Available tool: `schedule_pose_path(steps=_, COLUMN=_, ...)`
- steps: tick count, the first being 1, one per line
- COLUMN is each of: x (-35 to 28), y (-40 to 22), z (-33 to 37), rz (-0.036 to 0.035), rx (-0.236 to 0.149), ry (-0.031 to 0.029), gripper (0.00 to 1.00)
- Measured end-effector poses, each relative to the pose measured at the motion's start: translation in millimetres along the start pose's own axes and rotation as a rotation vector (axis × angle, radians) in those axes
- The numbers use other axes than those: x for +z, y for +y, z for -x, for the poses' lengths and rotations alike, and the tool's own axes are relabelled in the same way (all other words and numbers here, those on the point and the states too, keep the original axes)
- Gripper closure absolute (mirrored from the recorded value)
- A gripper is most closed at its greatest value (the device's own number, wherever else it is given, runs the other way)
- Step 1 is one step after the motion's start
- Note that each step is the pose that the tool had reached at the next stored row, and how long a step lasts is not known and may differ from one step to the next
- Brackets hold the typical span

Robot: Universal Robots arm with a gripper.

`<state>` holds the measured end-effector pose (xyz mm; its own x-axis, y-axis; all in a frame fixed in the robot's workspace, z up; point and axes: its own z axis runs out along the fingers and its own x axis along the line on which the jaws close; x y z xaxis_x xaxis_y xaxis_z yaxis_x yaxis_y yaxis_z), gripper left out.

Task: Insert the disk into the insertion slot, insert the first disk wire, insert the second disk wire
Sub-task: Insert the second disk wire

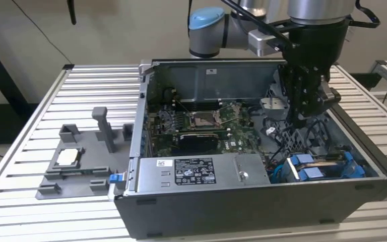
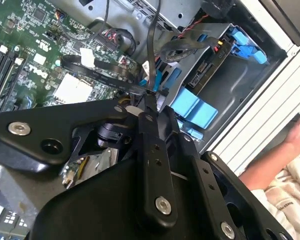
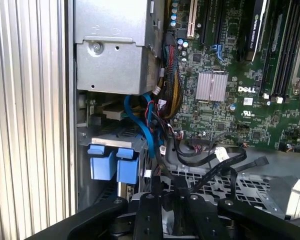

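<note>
The disk [image 1: 322, 167] lies in its blue carrier inside the drive bay at the case's near corner, on the exterior view's right. Its blue end tabs [image 3: 110, 162] show in both wrist views, and its grey connector end [image 2: 206, 74] faces the cables. My gripper [image 1: 300, 120] hangs inside the open case, above and behind the disk. In the second wrist view my gripper [image 2: 149, 98] is part open at a thin black disk wire [image 2: 153, 45] that runs away from the tips. In the first wrist view my gripper [image 3: 169, 184] sits over the perforated bay floor with black wires [image 3: 215, 160] looping just ahead.
The silver power supply box [image 1: 193, 171] sits beside the bay, and the green motherboard [image 1: 200, 123] fills the case middle. A grey fixture [image 1: 79, 161] stands on the slatted table [image 1: 18, 201] at the exterior view's left. A person's hand [image 2: 295, 140] rests outside the case wall.
</note>
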<state>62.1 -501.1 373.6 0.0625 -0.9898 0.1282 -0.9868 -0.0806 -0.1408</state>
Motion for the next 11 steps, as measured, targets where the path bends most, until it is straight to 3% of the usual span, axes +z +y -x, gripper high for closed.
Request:
schedule_pose_path(steps=5, x=0.9, y=0.0, z=3.6, rz=0.0020, rx=-0.005, ry=0.0308, gripper=0.75)
schedule_pose_path(steps=7, x=1.4, y=0.1, z=5.5, rz=0.0022, rx=-0.005, ry=0.0354, gripper=0.75)
schedule_pose_path(steps=11, x=2.6, y=1.0, z=7.9, rz=0.0011, rx=-0.005, ry=0.0357, gripper=0.75)
